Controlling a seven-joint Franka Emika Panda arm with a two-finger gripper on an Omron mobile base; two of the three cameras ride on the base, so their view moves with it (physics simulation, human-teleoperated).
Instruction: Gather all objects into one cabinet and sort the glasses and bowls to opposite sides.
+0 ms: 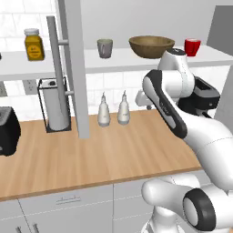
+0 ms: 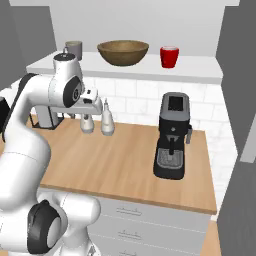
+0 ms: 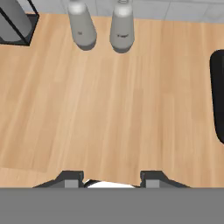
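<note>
Wooden counter spans the lower half of both base views, backed by a white tiled wall. Above it runs the white shelf board of the cabinet, with a grey door panel and its long vertical steel bar handle standing at the left.

On the shelf board, the wide brown wooden bowl sits between the grey-green cup on its left and a red cup on its right; all three are upright and apart from each other. A yellow jar stands on the shelf left of the door panel.

The end effector points down at bare counter, well below the shelf and all three task objects. In the hand view its two finger tips stand apart with nothing between them; the end effector is spread and empty.

On the counter, a black coffee machine stands at the right. A paper towel holder stands at the left, with a dark appliance further left. Two white shakers stand side by side near the tiled wall, ahead of the end effector.
</note>
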